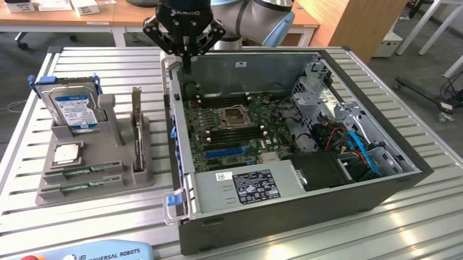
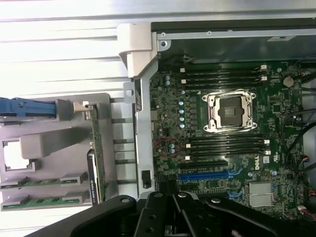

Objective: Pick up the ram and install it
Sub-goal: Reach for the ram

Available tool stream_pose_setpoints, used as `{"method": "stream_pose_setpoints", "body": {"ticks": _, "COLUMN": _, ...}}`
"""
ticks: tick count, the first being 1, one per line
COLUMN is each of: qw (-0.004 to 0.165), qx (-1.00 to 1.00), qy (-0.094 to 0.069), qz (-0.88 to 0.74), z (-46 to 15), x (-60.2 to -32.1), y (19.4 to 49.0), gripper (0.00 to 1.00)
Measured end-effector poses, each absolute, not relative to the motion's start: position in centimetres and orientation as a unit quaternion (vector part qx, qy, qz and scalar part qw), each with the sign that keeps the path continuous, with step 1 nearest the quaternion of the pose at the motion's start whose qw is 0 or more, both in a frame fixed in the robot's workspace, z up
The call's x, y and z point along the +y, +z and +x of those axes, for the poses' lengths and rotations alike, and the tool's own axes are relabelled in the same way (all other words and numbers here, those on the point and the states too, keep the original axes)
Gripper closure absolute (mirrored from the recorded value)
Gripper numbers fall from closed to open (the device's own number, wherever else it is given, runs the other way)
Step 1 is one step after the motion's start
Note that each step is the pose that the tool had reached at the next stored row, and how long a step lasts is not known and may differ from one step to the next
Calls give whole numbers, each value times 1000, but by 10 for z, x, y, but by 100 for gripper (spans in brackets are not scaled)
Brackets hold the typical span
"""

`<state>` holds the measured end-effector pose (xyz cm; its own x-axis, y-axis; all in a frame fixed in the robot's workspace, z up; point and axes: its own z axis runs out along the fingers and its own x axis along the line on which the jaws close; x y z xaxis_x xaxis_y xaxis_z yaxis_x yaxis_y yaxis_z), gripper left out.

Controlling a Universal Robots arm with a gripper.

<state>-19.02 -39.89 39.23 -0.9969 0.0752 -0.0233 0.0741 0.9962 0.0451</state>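
Slatted silver metal table (image 1: 108,59) carries everything. Big dark grey open computer case (image 1: 289,216) lies on its side, taking up the middle and the exterior view's right. Inside it sits a green motherboard (image 1: 217,142) with a square silver processor socket (image 1: 233,116) and long black memory slots (image 2: 224,143) on both sides of the socket. A grey power supply box with a white label (image 1: 246,187) sits at the case's near end.

Grey moulded plastic holder (image 1: 145,176) sits on the table at the exterior view's left, just beside the case. Silver hard drive with blue label (image 1: 72,108) stands upright in the holder's far end. Small square silver processor chip (image 1: 66,154) lies flat in a recess in the middle.

Black gripper (image 1: 186,62) on the grey and light blue robot arm (image 1: 271,19) hangs above the far end of the case's wall on the exterior view's left. Fingers are pressed together and hold nothing.

Two long thin green circuit-board sticks lie in the holder's near slots, well apart from the gripper: far ram stick (image 1: 81,172) and near ram stick (image 1: 78,187), side by side and parallel. Both untouched, neither in the case.

Light blue teach pendant (image 1: 94,252) pokes in at the table's near edge.
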Motion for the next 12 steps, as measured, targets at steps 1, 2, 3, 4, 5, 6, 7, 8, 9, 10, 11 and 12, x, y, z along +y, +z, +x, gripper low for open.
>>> {"method": "stream_pose_setpoints", "body": {"ticks": 1, "qw": 13, "qx": 999, "qy": 22, "qz": 37, "z": -192, "x": -399, "y": 392, "gripper": 90}}
{"method": "stream_pose_setpoints", "body": {"ticks": 2, "qw": 12, "qx": 999, "qy": 22, "qz": 37, "z": -194, "x": -399, "y": 392, "gripper": 90}}
{"method": "stream_pose_setpoints", "body": {"ticks": 3, "qw": 12, "qx": 999, "qy": 22, "qz": 37, "z": -196, "x": -399, "y": 392, "gripper": 90}}
{"method": "stream_pose_setpoints", "body": {"ticks": 4, "qw": 12, "qx": 999, "qy": 22, "qz": 37, "z": -199, "x": -399, "y": 392, "gripper": 90}}
{"method": "stream_pose_setpoints", "body": {"ticks": 5, "qw": 12, "qx": 999, "qy": 22, "qz": 37, "z": -200, "x": -399, "y": 392, "gripper": 90}}
{"method": "stream_pose_setpoints", "body": {"ticks": 6, "qw": 12, "qx": 999, "qy": 22, "qz": 37, "z": -202, "x": -399, "y": 392, "gripper": 90}}
{"method": "stream_pose_setpoints", "body": {"ticks": 7, "qw": 12, "qx": 999, "qy": 22, "qz": 37, "z": -203, "x": -399, "y": 392, "gripper": 90}}
{"method": "stream_pose_setpoints", "body": {"ticks": 8, "qw": 12, "qx": 999, "qy": 22, "qz": 37, "z": -205, "x": -399, "y": 392, "gripper": 90}}
{"method": "stream_pose_setpoints", "body": {"ticks": 9, "qw": 12, "qx": 999, "qy": 22, "qz": 37, "z": -207, "x": -399, "y": 392, "gripper": 90}}
{"method": "stream_pose_setpoints", "body": {"ticks": 10, "qw": 12, "qx": 999, "qy": 22, "qz": 37, "z": -209, "x": -399, "y": 392, "gripper": 90}}
{"method": "stream_pose_setpoints", "body": {"ticks": 11, "qw": 13, "qx": 999, "qy": 22, "qz": 37, "z": -211, "x": -399, "y": 391, "gripper": 90}}
{"method": "stream_pose_setpoints", "body": {"ticks": 12, "qw": 12, "qx": 999, "qy": 22, "qz": 37, "z": -213, "x": -399, "y": 391, "gripper": 90}}
